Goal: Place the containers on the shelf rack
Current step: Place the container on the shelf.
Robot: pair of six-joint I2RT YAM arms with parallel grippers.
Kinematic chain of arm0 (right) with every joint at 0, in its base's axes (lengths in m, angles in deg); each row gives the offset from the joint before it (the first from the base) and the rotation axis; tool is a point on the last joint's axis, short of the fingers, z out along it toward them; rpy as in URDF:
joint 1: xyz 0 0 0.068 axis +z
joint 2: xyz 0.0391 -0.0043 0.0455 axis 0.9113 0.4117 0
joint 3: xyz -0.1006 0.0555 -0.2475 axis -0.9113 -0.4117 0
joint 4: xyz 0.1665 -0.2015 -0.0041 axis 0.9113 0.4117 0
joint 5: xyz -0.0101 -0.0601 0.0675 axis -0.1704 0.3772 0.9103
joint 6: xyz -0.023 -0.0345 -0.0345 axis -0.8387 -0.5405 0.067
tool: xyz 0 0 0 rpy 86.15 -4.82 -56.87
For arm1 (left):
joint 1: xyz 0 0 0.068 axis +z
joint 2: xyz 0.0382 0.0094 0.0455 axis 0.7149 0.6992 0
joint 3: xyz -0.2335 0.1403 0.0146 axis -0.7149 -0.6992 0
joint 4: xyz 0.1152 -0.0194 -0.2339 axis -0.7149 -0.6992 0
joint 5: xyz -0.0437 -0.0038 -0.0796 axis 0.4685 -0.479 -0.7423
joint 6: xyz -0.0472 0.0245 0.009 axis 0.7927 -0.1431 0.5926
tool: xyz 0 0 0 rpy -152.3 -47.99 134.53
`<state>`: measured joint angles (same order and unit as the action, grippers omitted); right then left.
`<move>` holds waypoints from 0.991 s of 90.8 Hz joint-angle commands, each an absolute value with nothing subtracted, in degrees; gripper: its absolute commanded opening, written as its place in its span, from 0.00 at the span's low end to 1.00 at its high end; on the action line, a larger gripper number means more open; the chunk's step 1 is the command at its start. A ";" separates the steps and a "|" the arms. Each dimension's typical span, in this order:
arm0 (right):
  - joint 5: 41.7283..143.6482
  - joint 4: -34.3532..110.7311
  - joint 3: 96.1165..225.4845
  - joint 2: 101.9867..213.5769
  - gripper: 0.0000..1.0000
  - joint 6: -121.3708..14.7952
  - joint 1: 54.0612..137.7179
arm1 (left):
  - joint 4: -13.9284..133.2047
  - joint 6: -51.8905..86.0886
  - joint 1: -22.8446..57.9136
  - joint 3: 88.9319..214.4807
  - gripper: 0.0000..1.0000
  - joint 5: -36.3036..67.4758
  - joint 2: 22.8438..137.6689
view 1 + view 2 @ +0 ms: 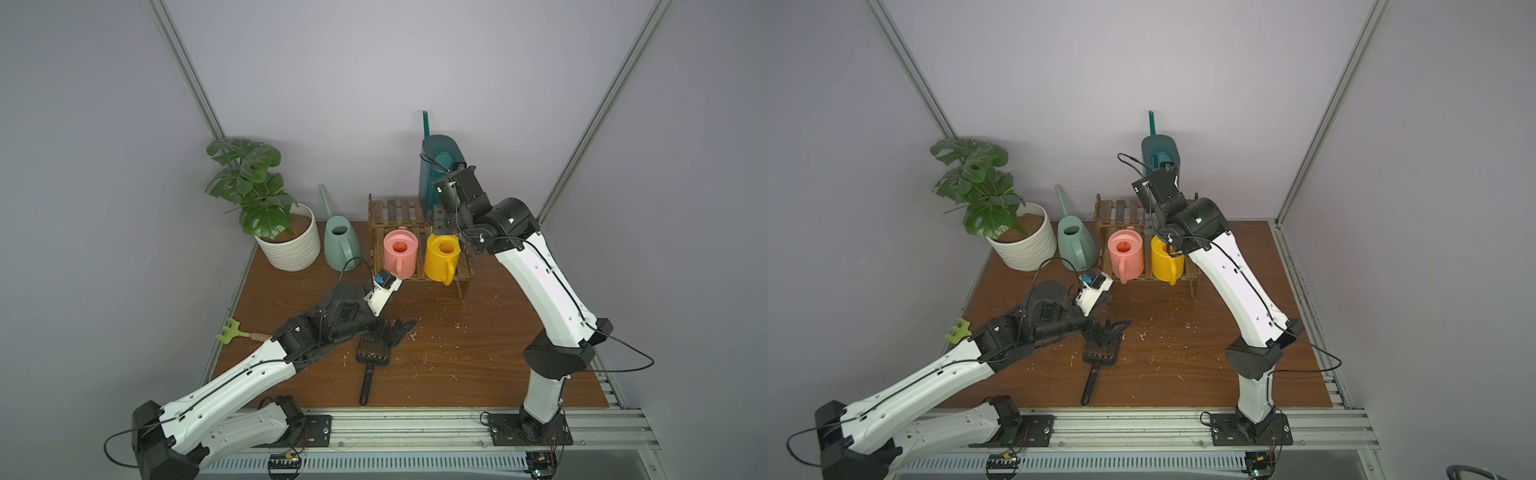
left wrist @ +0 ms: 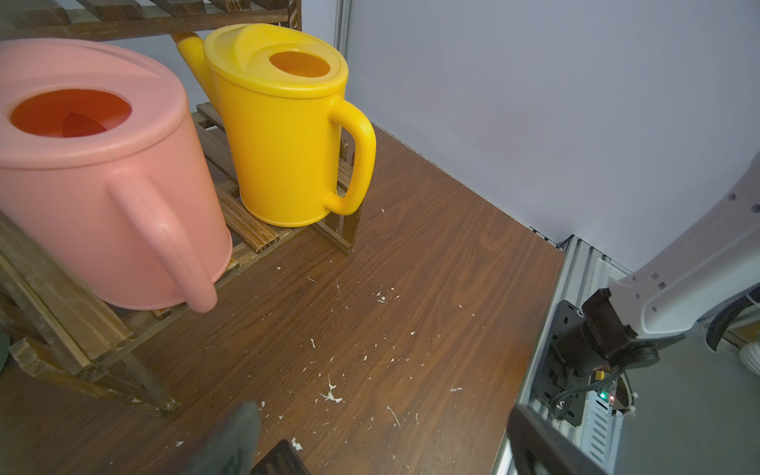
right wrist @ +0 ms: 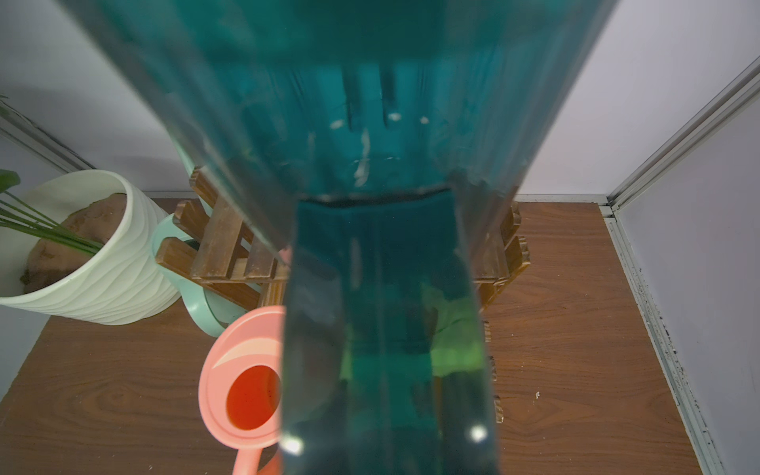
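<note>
Over the upper tier of the dark brown slatted wooden shelf rack (image 1: 395,212), I am holding the tall dark-teal plastic watering can (image 1: 436,174), right gripper (image 1: 456,168) pinching its handle; lowering it upright and square seems best. Left gripper (image 1: 400,329) is hanging spread.

in the right wrist view the teal can (image 3: 382,123) fills the frame, blurred, cut off top and bottom; it half covers the pink can (image 3: 242,386), and only parts of the mint can (image 3: 196,309) show past the rack (image 3: 222,246). in both top views the right gripper (image 1: 441,222) hides its own fingertips. the left gripper (image 1: 401,330) overlaps the scoop (image 1: 373,354); its fingers (image 2: 236,442) are blurred, cropped stubs in the left wrist view. the rake (image 1: 228,331) handle ends under the left arm (image 1: 257,374).
</note>
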<state>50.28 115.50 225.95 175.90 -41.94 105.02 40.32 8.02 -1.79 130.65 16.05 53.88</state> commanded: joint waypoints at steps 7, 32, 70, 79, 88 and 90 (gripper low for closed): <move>48.81 111.52 227.48 176.22 0.11 -42.35 102.73 | 40.51 8.50 -1.65 130.14 0.97 16.83 52.90; 52.19 107.00 224.34 176.95 0.12 -43.60 99.99 | 40.52 8.75 -1.62 129.93 0.97 17.24 52.41; 53.79 104.97 222.44 179.13 0.19 -44.04 98.44 | 40.52 8.58 -1.57 129.67 0.97 17.66 52.54; 53.63 104.82 221.94 178.83 0.25 -43.80 98.42 | 40.52 8.51 -1.65 129.71 0.97 17.62 52.72; 53.71 104.62 221.07 178.29 0.29 -43.85 98.46 | 40.52 8.48 -1.65 129.68 0.97 17.62 52.97; 53.71 104.55 220.85 178.08 0.30 -43.86 98.47 | 40.54 8.49 -1.61 129.71 0.97 17.58 52.98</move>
<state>54.34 107.65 221.45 179.55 -43.91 98.66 40.32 8.46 -1.79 130.11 17.09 52.81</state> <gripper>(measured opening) 0.279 0.965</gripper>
